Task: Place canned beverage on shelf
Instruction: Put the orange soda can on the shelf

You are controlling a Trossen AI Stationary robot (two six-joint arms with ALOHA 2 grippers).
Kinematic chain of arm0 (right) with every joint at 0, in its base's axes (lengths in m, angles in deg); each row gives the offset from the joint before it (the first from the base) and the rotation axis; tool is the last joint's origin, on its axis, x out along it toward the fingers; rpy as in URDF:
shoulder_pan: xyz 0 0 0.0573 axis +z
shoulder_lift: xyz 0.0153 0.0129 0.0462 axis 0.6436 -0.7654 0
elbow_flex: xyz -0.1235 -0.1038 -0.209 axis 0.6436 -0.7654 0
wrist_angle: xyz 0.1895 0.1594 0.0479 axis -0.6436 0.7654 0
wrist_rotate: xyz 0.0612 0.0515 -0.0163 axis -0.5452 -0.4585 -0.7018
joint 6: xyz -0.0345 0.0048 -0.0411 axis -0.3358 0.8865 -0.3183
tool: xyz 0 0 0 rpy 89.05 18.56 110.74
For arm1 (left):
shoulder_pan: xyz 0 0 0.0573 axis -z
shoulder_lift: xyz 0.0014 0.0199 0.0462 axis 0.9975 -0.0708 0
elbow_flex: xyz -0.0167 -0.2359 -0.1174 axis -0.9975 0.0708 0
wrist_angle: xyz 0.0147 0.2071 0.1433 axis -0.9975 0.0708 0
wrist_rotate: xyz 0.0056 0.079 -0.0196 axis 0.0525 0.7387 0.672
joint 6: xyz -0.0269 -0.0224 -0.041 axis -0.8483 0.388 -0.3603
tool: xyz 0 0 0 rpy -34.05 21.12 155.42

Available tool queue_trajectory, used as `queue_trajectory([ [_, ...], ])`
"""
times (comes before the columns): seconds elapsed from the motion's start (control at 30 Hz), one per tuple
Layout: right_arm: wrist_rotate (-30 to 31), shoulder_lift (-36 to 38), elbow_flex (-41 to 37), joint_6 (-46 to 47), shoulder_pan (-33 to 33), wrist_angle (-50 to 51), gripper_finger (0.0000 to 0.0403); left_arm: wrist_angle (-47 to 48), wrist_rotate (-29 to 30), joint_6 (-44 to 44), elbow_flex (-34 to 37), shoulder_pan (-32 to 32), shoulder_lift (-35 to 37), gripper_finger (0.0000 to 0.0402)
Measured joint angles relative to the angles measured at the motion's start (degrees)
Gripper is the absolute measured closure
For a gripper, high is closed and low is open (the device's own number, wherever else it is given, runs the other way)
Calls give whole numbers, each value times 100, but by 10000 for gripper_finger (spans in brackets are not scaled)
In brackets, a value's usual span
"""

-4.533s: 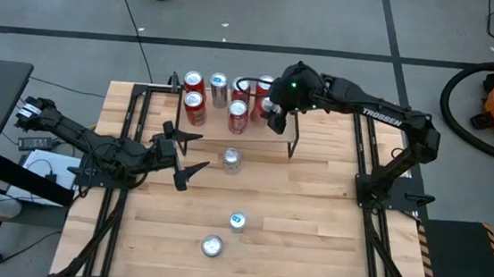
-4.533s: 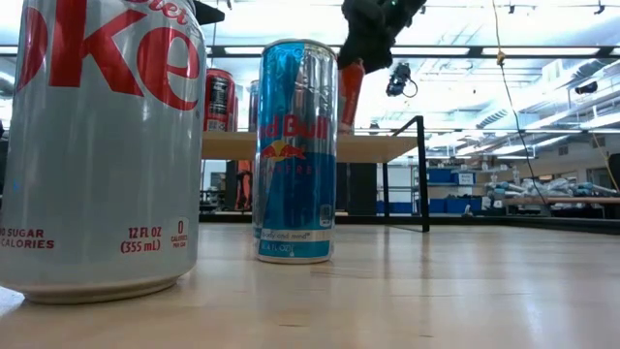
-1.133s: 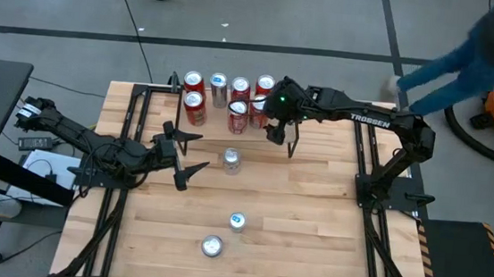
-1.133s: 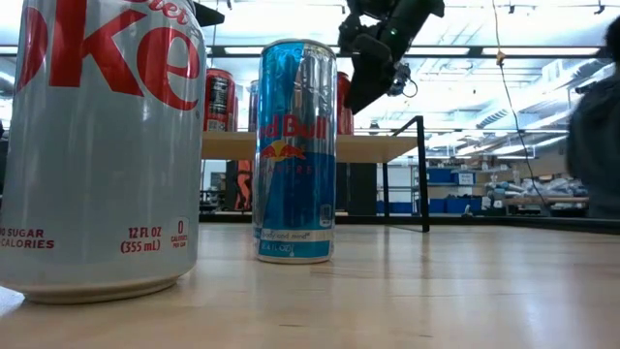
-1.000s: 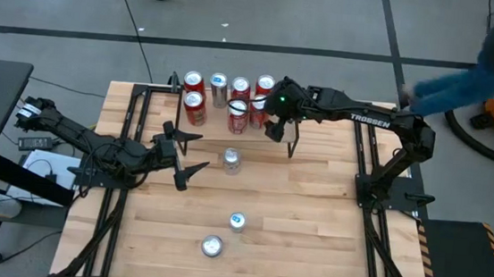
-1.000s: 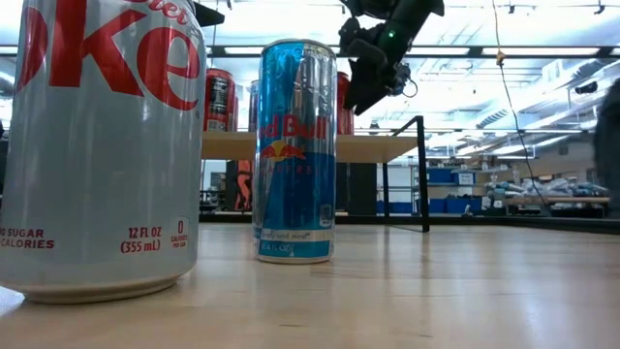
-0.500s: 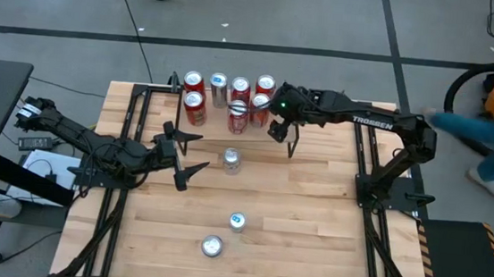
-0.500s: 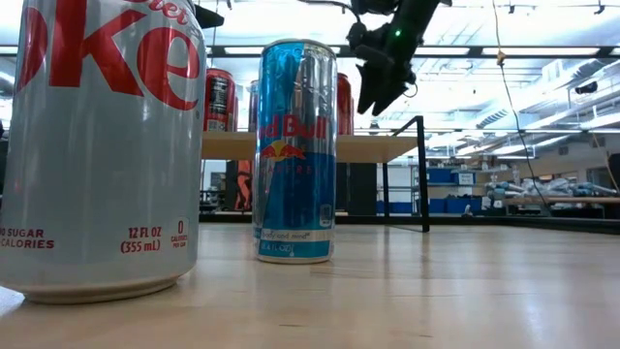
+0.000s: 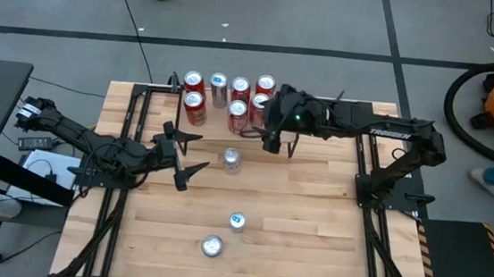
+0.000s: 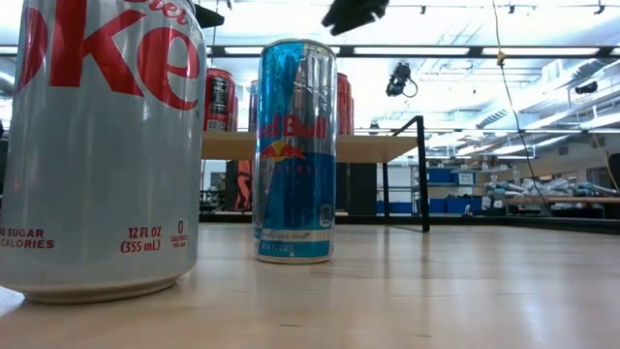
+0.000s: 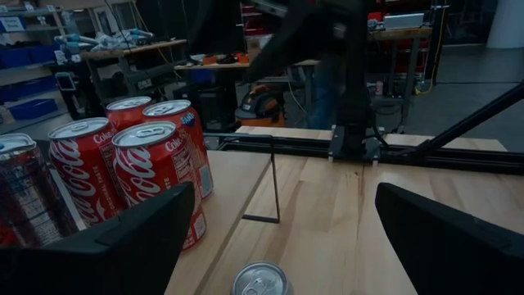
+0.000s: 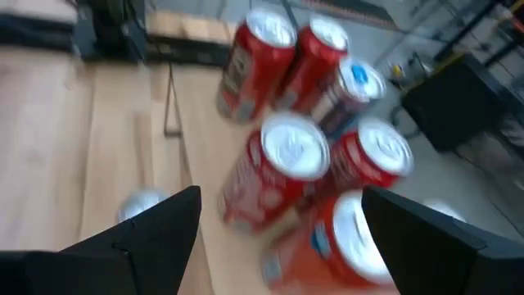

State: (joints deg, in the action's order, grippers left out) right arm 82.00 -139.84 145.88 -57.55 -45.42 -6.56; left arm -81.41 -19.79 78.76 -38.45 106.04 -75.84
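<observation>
So the right gripper (image 9: 268, 141), which had a red can pinched over the light-wood shelf on thin black legs (image 9: 215, 123) a few seconds back, has let it go, lifted away empty-jawed and pulled toward the shelf's front edge.

Seven cans (image 9: 238, 111) on one shelf (image 9: 290, 135) — three more cans (image 9: 232, 160) on the table (image 9: 311, 225).

The pale, light-wood butcher-block tabletop (image 9: 312, 216) carries a rack with a light-wood top board on thin black metal legs (image 10: 419, 173). On that board stand glossy red cola cans with white script (image 11: 160, 176) and silver lids, plus one silver can with a blue tab (image 9: 219, 83). Nearer the tabletop's front edge stand a blue-and-silver energy-drink can with red and yellow logo (image 10: 295, 150) and a silver diet cola can with red lettering (image 10: 102, 145)
</observation>
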Motion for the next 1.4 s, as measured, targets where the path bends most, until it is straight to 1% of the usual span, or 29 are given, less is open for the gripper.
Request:
queue_trajectory([
  [0.17,-432,-132,2,102,-405,-424,55,-66,0,-34,-10,0,0,10],
  [0.27,-833,-150,-4,238,-688,-364,55,133,1,-125,-188,45,3,10],
  [0.43,-1079,-150,-4,269,-945,-448,55,713,1,-289,-543,215,9,10],
  [0.53,-1267,-232,3,229,-1063,-599,55,654,0,-318,-589,271,9,10],
  [0.6,-1152,-332,-9,165,-1124,-615,55,673,0,-320,-589,262,9,10],
  [0.8,-75,-515,-2,-102,-1080,-1021,55,728,0,-320,-589,263,7,10],
  [0.9,259,-529,-11,-171,-1018,-977,55,759,0,-319,-587,297,7,10],
  [1.17,287,-520,-41,138,-1124,-788,55,751,0,-320,-587,297,4,10],
  [1.4,259,-535,-63,406,-1238,-381,55,790,2,-320,-587,297,4,10],
])
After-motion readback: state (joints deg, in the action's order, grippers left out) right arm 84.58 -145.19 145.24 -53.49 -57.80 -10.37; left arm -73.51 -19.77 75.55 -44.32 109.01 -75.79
